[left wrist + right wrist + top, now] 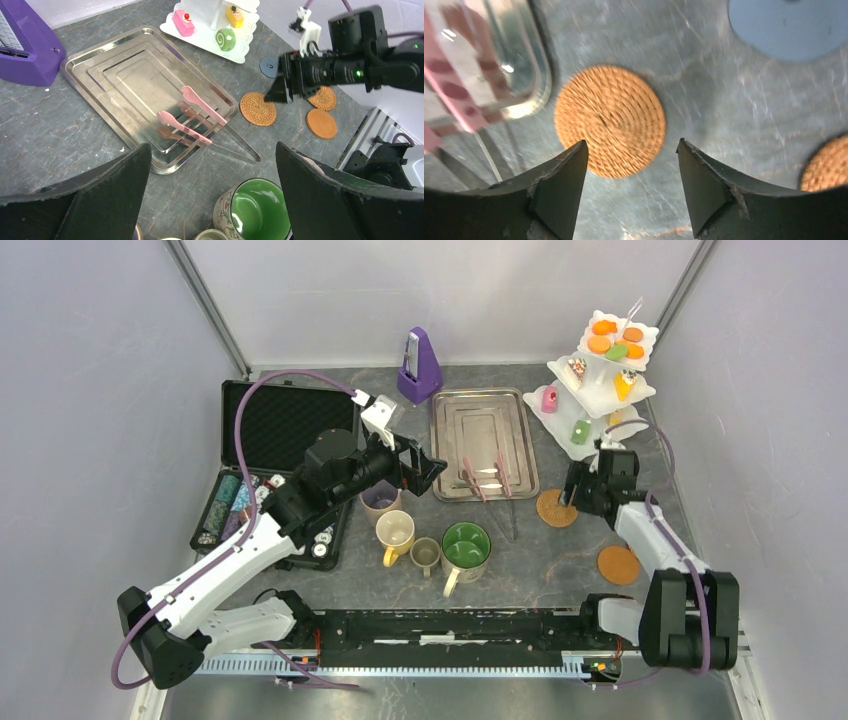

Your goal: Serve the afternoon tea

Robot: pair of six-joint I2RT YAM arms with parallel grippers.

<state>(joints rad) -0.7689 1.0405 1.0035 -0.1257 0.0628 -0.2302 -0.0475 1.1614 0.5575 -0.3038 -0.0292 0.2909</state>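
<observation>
Four mugs, a mauve one [380, 502], a yellow one [395, 533], a small olive one [425, 554] and a big green one [465, 545], stand bunched on the grey stone-look worktop [520, 570] in front of the steel tray [440, 400]. None of them is on a coaster yet. The left arm's fingers [100, 190] are spread wide over that cluster and hold nothing.

I have the right arm's fingers [559, 190] parted over the round woven coaster [609, 120], which lies flat just beside the tray's near right corner. Nothing is gripped.

My worry is the pick itself. The coaster is thin and flat on the surface, so if I come down too steeply the tips may jam on the worktop. If I close too high, they may just skid it sideways.

A sideways shove would push the coaster against the tray rim or the pink-handled tongs [470, 478] resting there. The right wrist view is also smeared, so I can't judge height well.

The white three-tier stand [598, 390] with its pastries sits just behind the right arm, so a careless lift could clip it.
</observation>
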